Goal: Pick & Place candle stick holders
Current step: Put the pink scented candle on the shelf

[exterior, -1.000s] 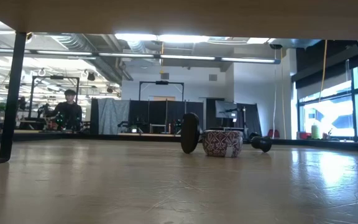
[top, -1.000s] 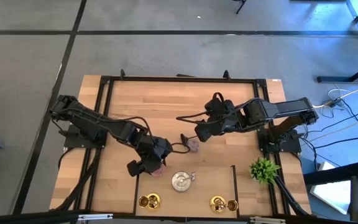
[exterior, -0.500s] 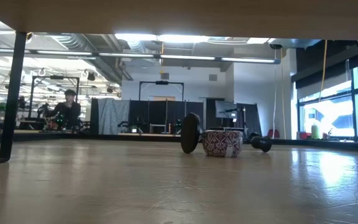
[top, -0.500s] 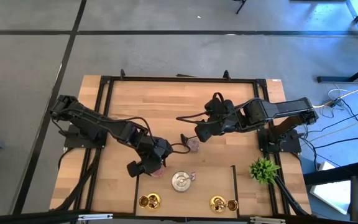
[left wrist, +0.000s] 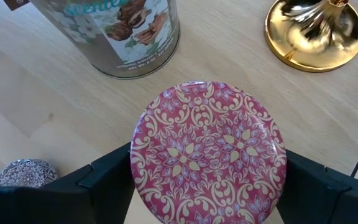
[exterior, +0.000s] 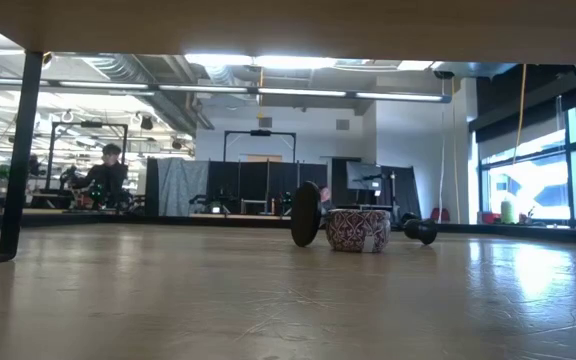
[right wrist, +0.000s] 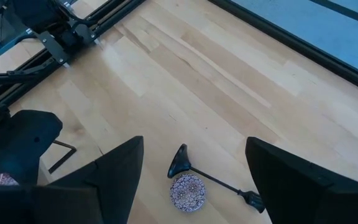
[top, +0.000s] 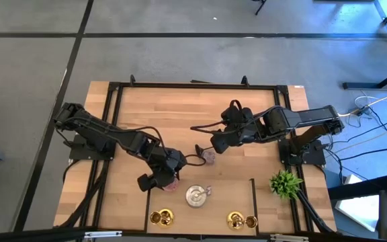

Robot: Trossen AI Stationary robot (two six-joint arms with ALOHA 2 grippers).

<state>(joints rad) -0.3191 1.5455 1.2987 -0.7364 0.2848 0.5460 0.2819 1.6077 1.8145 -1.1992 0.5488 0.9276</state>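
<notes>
Left gripper (left wrist: 209, 186) sitting low in the frame, straddling a pink holder (left wrist: 209, 152) and lying close against both sides of its rim; gripping or merely flanking, impossible to tell. Standing just above it, a printed tin (left wrist: 123, 31), running off the upper edge. Showing at upper right, a gold holder (left wrist: 312, 31), its top cut off. From above, the same gripper hiding most of the pink holder at lower centre of the table (top: 180, 114).

Right gripper (right wrist: 194, 180) hanging with jaws spread wide, holding nothing. Lying between its fingers, farther off, a glittery round holder (right wrist: 187, 191) touching a black holder (right wrist: 180, 162) tipped on its side, thin stem pointing right. Sitting at lower right in the high view, a green plant (top: 285, 183).

Looking across the table top in the low view, showing neither gripper.
</notes>
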